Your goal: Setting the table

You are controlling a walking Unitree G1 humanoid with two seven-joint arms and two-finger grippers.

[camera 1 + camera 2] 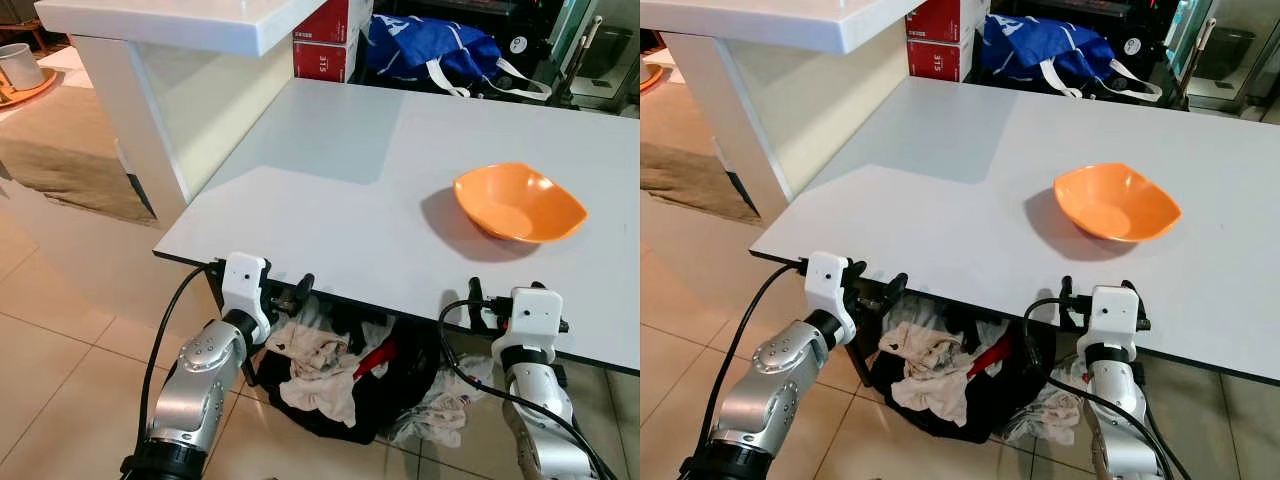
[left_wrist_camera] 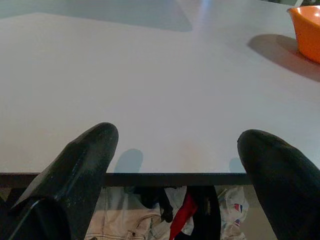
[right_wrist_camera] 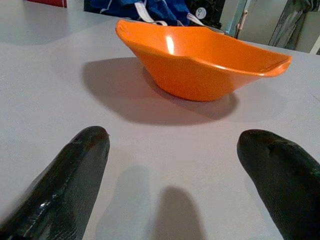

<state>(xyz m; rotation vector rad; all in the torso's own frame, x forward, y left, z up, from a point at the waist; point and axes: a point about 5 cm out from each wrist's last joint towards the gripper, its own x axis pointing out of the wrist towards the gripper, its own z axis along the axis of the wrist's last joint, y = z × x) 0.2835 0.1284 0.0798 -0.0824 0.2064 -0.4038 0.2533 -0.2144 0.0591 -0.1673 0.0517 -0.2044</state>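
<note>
On the pale grey counter (image 1: 330,190), toward its right half and set back from the near edge, an orange bowl (image 1: 518,202) stands upright and empty. Both hands wait at that near edge. The right hand (image 1: 505,295), its black fingers (image 3: 75,180) spread and released with nothing between them, points almost straight at the bowl, which lies directly ahead of it and a little farther in across bare surface. The left hand (image 1: 290,292) is likewise released and empty, its fingers (image 2: 75,170) straddling the counter edge, with the bowl well off to its right. So the right arm is the nearer and better lined up. Under the counter lies a heap of clothes (image 1: 325,370), possibly in a dark bag, though that is hard to tell.
</note>
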